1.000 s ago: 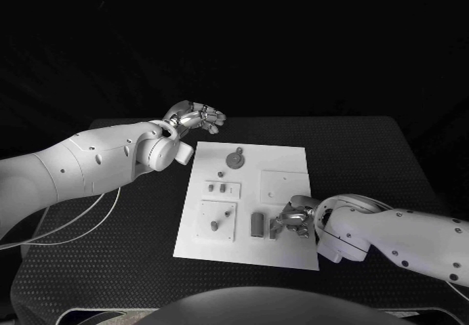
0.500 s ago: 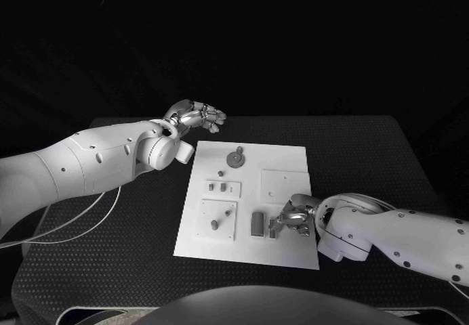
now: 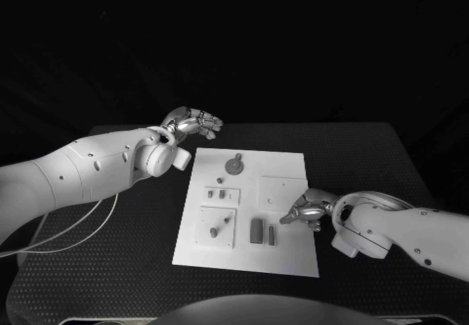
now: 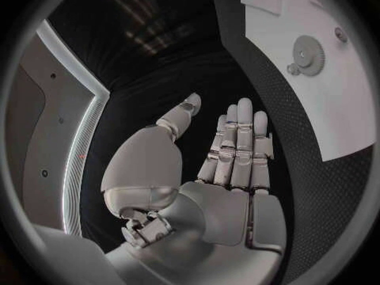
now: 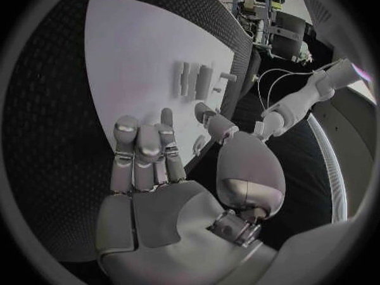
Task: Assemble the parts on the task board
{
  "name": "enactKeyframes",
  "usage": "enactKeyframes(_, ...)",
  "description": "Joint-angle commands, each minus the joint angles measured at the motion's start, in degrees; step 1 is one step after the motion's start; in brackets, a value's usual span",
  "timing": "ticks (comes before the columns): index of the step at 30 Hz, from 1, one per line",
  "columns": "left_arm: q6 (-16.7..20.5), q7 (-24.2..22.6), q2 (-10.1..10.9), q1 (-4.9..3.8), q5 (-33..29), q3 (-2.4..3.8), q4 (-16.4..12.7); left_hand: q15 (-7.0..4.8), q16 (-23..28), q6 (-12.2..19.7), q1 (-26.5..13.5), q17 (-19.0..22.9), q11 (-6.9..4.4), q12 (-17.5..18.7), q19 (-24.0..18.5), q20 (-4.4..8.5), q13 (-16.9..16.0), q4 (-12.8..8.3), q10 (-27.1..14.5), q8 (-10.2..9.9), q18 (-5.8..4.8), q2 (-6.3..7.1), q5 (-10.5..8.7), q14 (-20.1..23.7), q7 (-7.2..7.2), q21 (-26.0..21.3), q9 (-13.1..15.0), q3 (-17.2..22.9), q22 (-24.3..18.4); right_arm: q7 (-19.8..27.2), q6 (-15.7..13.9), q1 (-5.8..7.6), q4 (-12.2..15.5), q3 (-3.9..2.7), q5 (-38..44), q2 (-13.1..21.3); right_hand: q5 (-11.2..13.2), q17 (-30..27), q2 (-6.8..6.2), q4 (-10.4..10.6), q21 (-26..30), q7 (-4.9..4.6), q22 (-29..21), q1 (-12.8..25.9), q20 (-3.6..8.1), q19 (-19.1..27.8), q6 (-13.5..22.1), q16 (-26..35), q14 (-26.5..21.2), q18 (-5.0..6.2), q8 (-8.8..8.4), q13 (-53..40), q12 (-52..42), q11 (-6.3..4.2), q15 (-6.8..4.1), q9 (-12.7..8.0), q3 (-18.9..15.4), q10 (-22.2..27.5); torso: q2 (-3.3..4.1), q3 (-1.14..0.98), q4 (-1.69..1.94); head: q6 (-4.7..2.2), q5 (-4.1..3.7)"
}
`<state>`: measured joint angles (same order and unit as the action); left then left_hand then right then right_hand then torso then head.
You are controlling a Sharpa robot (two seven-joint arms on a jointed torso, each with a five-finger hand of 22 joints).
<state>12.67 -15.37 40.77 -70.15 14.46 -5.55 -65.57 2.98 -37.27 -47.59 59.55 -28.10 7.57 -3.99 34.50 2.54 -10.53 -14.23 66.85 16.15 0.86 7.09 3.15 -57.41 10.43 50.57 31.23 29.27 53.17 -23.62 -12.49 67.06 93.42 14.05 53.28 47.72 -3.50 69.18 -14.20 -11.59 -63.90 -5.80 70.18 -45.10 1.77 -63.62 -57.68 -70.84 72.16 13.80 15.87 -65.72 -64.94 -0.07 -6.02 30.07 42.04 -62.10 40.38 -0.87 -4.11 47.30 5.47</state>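
Note:
The white task board lies mid-table with grey parts on it. A gear sits near its far edge, two small pieces are in a raised plate, and a peg stands lower left. A dark block and a slim bar lie side by side. My right hand hovers at the board's right edge, just right of the bar, fingers curled and holding nothing. My left hand is off the board's far left corner, fingers straight and empty. The gear also appears in the left wrist view.
The black textured table surrounds the board. A square raised plate lies just beyond my right hand. Loose white cables hang under my left arm.
My right hand has drawn back from the slim bar toward the board's right edge, and the bar now lies free beside the block. The left hand has hardly moved.

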Motion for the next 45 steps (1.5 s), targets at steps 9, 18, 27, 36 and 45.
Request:
enactKeyframes(9, -1.20, -3.00, -0.72, -0.08, -5.93, 0.05, 2.06, 0.11, 0.48, -0.85, -0.26, -0.49, -0.89, -1.10, 0.10, -0.01, -0.34, 0.53, 1.88, 0.90, 0.74, -0.45, -0.32, -0.46, -0.60, -0.49, 0.31, 0.04, 0.17, 26.09, 2.34, 2.92, -13.87, -3.35, -16.10, -1.52, -3.85, -1.18, 3.90, -2.66, 1.77, -1.92, -0.06, -2.24, -0.91, 4.99, 3.79, 2.51, -4.58, 1.20, -0.72, 0.12, 1.01, 1.56, 1.55, 0.50, -6.12, 4.34, -1.78, 0.08, -0.63, -7.63, -2.19)
enactKeyframes(18, -3.33, -4.66, -2.41, -0.08, -9.12, 0.07, 5.65, 2.39, 5.72, -0.97, -0.81, 0.99, -0.94, -0.31, -2.19, -1.96, 0.04, 0.11, 1.40, 0.90, 0.67, -1.04, -0.31, 4.03, -1.01, -2.59, 0.22, -0.06, -0.35, 33.81, 3.66, 2.96, -32.06, -7.37, -29.26, -9.80, -6.55, -12.07, 6.98, -4.22, 16.13, -3.56, -6.86, -4.94, -6.96, 18.16, 6.60, 18.91, -15.63, -0.59, -0.98, 14.29, 15.47, 3.59, 5.12, 1.00, -6.34, 11.59, -3.85, 0.48, -0.99, -12.60, -2.76)
enactKeyframes(27, -5.43, -5.82, -3.64, -0.06, -11.59, 0.10, 8.63, 6.34, 15.15, 4.88, -4.03, 4.50, -0.82, 0.56, -10.41, -6.01, 3.94, 1.75, -9.47, -2.19, -0.72, 1.60, -0.33, 16.24, -2.27, -8.73, -1.39, -0.48, -2.44, 37.08, 5.94, 0.55, -40.73, -11.16, -34.26, -15.00, -8.55, -31.79, 8.81, -4.01, 36.49, -2.97, -20.16, -4.30, -12.93, 29.40, 11.57, 47.64, -22.03, -2.68, -1.57, 43.80, 43.86, 7.75, 12.78, 0.15, -7.64, 11.62, -5.29, 0.47, -1.12, -15.00, -2.40)
enactKeyframes(36, -5.85, -5.89, -3.83, -0.03, -11.72, 0.10, 8.39, 6.44, 16.37, 6.63, -5.23, 4.88, -1.20, 0.10, -12.57, -6.65, 5.43, 6.13, -12.23, -2.50, -0.86, 4.19, -0.31, 17.84, -2.75, -10.06, -1.29, 1.59, -2.40, 37.75, 5.19, -0.36, -41.43, -12.29, -35.28, -16.00, -9.43, -37.03, 9.42, -3.49, 42.99, -2.83, -24.52, -4.20, -14.66, 31.71, 12.90, 53.29, -23.09, -2.58, -1.22, 52.85, 51.37, 7.80, 13.38, -1.02, -11.01, 8.79, -5.27, 0.29, -1.24, -15.37, -2.03)
enactKeyframes(45, 0.83, -5.99, -2.68, 1.43, -11.14, 0.85, 3.78, -2.98, 37.27, 47.59, -59.55, 28.10, -7.57, 3.99, -34.50, -2.54, 10.53, 14.23, -66.85, -16.15, -0.86, -7.09, -3.15, 57.41, -10.43, -50.57, -31.23, -29.27, -53.17, 38.03, -0.66, -0.85, -36.14, -12.55, -35.93, -14.04, 3.50, -69.18, 14.20, 11.59, 63.90, 5.80, -70.18, 45.10, -1.77, 63.62, 57.68, 70.84, -72.16, -13.80, -15.87, 65.72, 64.94, 0.07, 6.02, -30.07, -42.04, 62.10, -7.21, 0.61, 1.43, -14.10, -3.80)
